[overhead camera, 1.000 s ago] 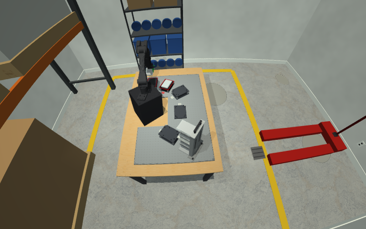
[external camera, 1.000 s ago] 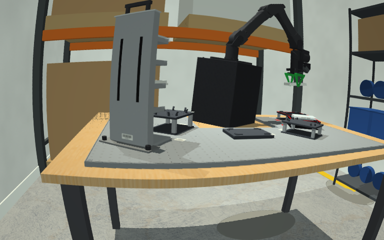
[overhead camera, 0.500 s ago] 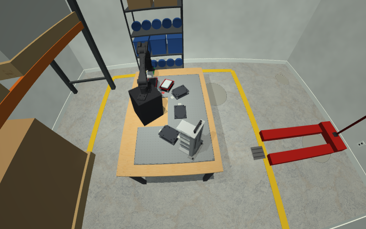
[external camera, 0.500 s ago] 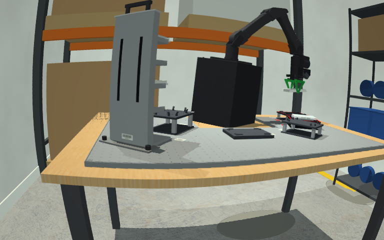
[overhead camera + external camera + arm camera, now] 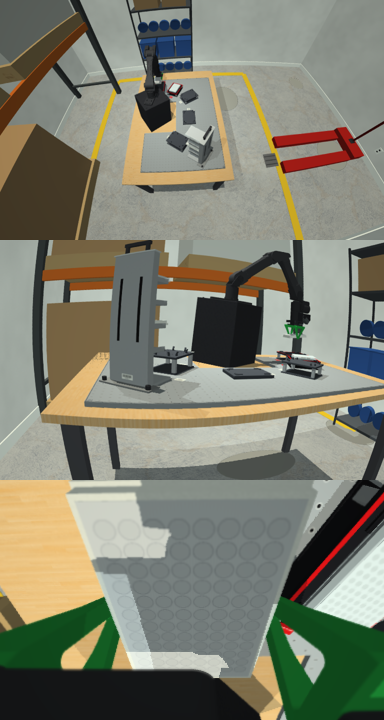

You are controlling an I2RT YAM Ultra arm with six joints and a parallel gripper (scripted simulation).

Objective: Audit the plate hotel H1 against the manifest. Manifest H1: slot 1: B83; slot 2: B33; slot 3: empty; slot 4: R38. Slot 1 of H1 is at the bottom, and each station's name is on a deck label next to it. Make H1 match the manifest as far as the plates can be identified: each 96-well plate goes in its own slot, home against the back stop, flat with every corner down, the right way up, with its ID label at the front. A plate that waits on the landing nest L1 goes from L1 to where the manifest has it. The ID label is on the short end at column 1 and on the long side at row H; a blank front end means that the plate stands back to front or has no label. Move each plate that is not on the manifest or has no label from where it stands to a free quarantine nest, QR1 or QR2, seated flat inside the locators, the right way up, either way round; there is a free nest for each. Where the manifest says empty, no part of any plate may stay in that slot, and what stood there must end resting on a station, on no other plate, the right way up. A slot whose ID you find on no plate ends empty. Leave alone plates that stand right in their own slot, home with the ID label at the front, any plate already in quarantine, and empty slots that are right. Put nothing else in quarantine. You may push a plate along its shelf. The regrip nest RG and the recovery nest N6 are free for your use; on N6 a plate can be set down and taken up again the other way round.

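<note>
My gripper (image 5: 294,331), with green fingers, is shut on a white 96-well plate (image 5: 294,335) and holds it flat in the air over the far end of the table. In the wrist view the plate (image 5: 195,580) fills the middle, clamped across its width between the two fingers. From above the held plate shows beside the arm (image 5: 158,82). A red-framed quarantine nest just to the right carries another white plate (image 5: 304,356), also in the wrist view (image 5: 357,587). The grey plate hotel H1 (image 5: 199,144) stands at the near end (image 5: 135,319); I cannot tell what its slots hold.
The arm's black pedestal (image 5: 226,330) stands close to the left. A raised dark nest (image 5: 189,96) sits by the quarantine nest, a flat dark nest (image 5: 188,116) at mid table, and another raised nest (image 5: 177,140) next to the hotel.
</note>
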